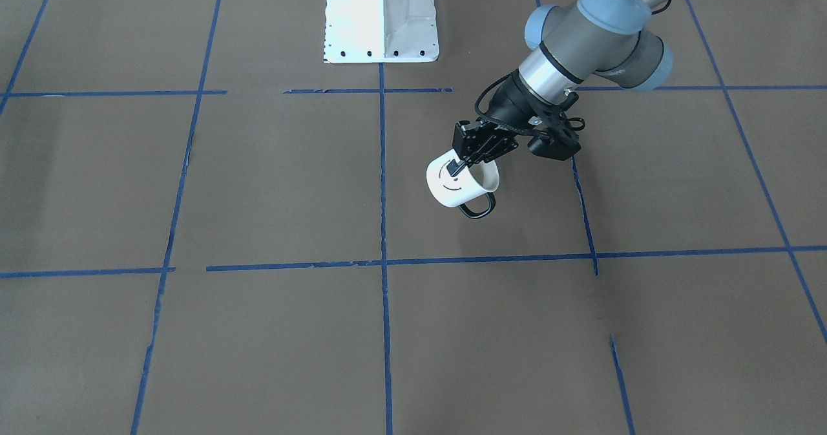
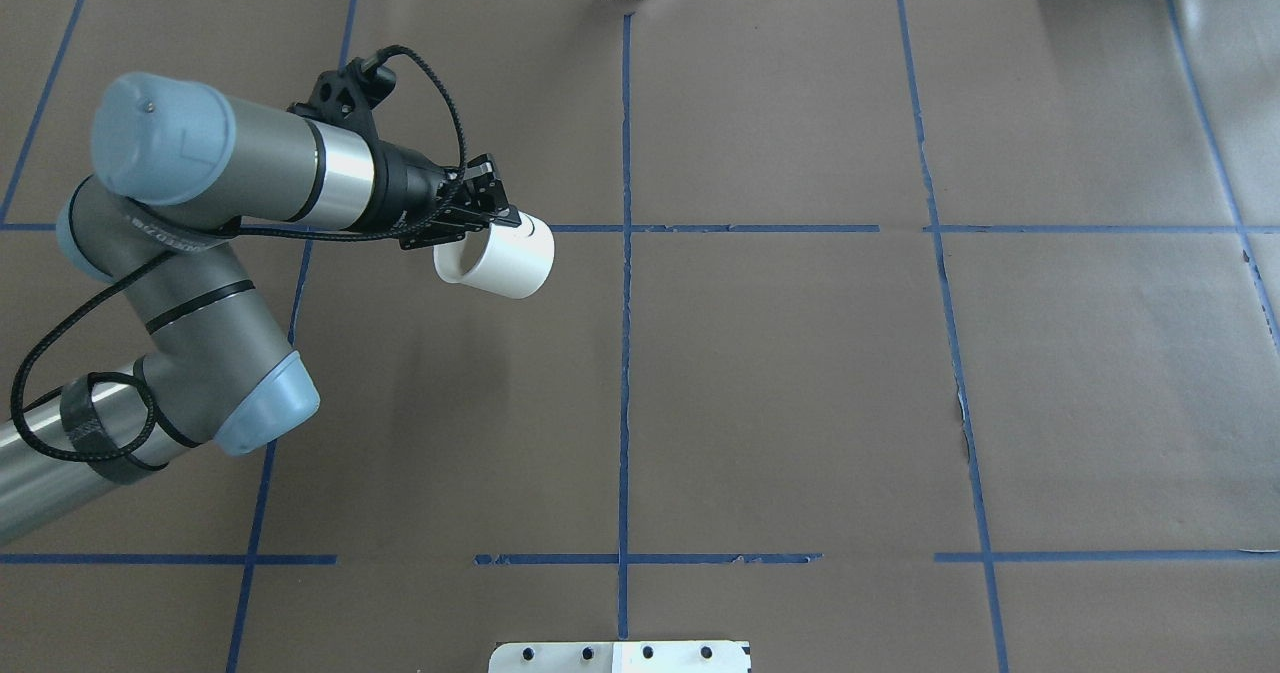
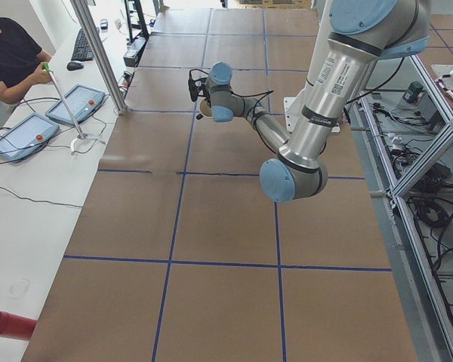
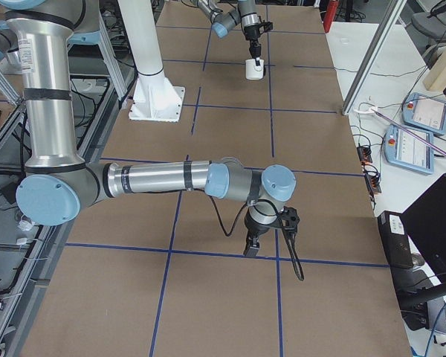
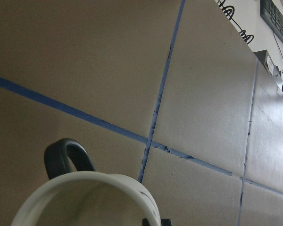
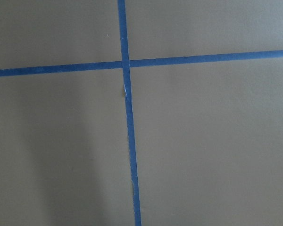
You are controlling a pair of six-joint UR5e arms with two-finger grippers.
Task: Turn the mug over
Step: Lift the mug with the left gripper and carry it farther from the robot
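Note:
The white mug [image 1: 460, 184] with a black loop handle and a smiley face is pinched by its rim in my left gripper [image 1: 457, 169], which is shut on it. The mug is tilted over, mouth towards the arm, handle towards the operators' side. In the overhead view the mug [image 2: 500, 259] hangs at the left gripper [image 2: 503, 221], left of the centre tape line. The left wrist view shows its rim [image 5: 85, 188] and handle [image 5: 66, 155]. My right gripper [image 4: 253, 242] shows only in the exterior right view, low over the table; it is open.
Brown paper with blue tape grid lines [image 2: 625, 353] covers the table. The white robot base plate [image 1: 381, 21] stands at the robot's side. An operator [image 3: 11, 53] sits at a side bench with pendants [image 3: 75, 104].

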